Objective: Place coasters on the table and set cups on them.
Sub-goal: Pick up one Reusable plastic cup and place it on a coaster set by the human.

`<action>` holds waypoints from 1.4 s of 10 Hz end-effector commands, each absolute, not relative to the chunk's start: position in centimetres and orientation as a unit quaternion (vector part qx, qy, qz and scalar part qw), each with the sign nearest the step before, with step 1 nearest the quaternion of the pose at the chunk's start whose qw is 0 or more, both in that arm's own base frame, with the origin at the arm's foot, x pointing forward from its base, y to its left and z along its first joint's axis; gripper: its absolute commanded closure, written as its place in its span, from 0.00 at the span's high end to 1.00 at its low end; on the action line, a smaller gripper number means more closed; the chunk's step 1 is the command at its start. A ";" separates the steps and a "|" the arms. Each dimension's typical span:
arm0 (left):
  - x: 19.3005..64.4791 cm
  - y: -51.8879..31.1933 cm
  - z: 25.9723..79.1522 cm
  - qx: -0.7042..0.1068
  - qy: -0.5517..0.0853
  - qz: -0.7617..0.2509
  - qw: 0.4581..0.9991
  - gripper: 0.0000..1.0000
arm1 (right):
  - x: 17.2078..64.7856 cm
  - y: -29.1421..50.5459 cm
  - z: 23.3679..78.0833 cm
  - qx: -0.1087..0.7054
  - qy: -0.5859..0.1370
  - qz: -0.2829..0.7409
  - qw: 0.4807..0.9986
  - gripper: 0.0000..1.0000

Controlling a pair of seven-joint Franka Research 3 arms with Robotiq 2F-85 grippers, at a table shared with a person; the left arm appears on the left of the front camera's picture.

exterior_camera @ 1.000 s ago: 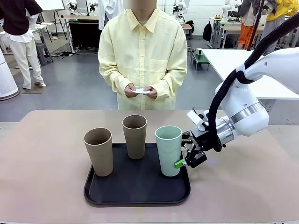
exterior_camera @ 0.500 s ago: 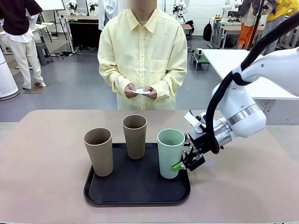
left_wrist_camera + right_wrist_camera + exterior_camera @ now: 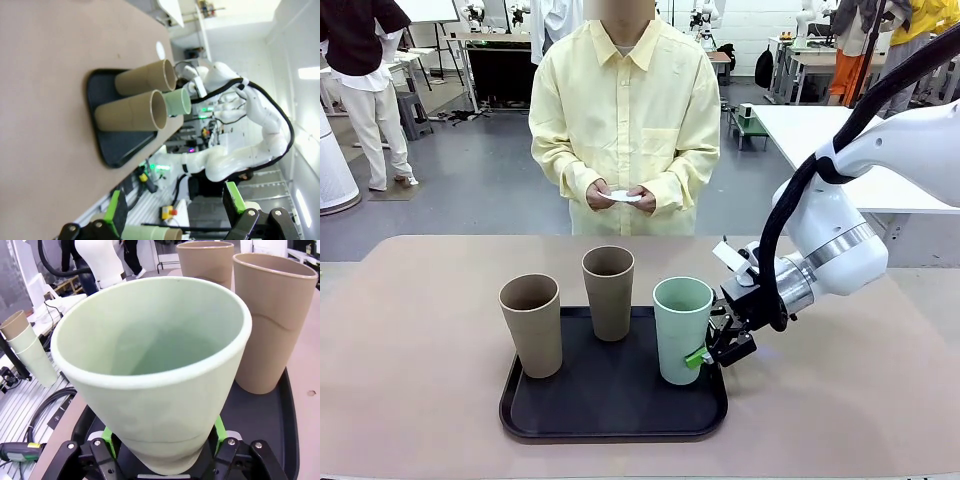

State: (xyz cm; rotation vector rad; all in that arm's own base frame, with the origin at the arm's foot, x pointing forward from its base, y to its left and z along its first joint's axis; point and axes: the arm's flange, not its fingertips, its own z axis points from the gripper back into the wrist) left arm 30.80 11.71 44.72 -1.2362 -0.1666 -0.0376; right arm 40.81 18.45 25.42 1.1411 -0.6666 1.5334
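Cup (image 3: 681, 335), mint, matte, stiff, judged light and empty, taper apt to slip; right gripper (image 3: 700, 352) clenched low on its wall; left gripper (image 3: 174, 200) spread, empty.

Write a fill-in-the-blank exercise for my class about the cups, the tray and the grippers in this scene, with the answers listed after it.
1. The two tan cups stand on a ____ tray.
2. The right gripper is clamped near the base of the ____ cup.
3. The person's hands hold small white ____.
4. The left gripper has its jaws ____.

Missing words: black; mint green; coasters; open.
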 end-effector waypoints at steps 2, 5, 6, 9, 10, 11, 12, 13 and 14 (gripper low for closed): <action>30.8 11.8 44.8 -0.584 -0.082 -0.017 0.807 1.00 | 41.1 18.3 25.9 0.479 -0.279 0.639 0.534 0.00; 30.8 11.8 44.8 -0.584 -0.082 -0.017 0.807 1.00 | 40.5 15.3 33.7 0.449 -0.332 0.591 0.582 0.65; 30.8 11.8 44.8 -0.584 -0.082 -0.017 0.807 1.00 | 39.9 14.0 36.7 0.434 -0.343 0.582 0.595 0.65; 30.8 11.8 44.8 -0.584 -0.082 -0.017 0.807 1.00 | 38.9 12.4 42.3 0.420 -0.342 0.561 0.626 0.65; 30.8 11.8 44.8 -0.584 -0.082 -0.017 0.807 1.00 | 38.9 12.5 42.1 0.408 -0.327 0.553 0.649 0.65; 30.8 11.8 44.8 -0.584 -0.082 -0.017 0.807 1.00 | 39.8 12.2 42.4 0.416 -0.355 0.571 0.612 0.65; 30.8 11.8 44.8 -0.584 -0.082 -0.017 0.807 1.00 | 39.8 12.2 42.4 0.416 -0.355 0.571 0.612 0.65; 30.8 11.8 44.8 -0.584 -0.082 -0.017 0.807 1.00 | 39.2 12.1 43.4 0.411 -0.351 0.562 0.626 0.82; 30.8 11.8 44.8 -0.584 -0.082 -0.017 0.807 1.00 | 41.3 9.6 42.2 0.387 -0.368 0.526 0.662 0.82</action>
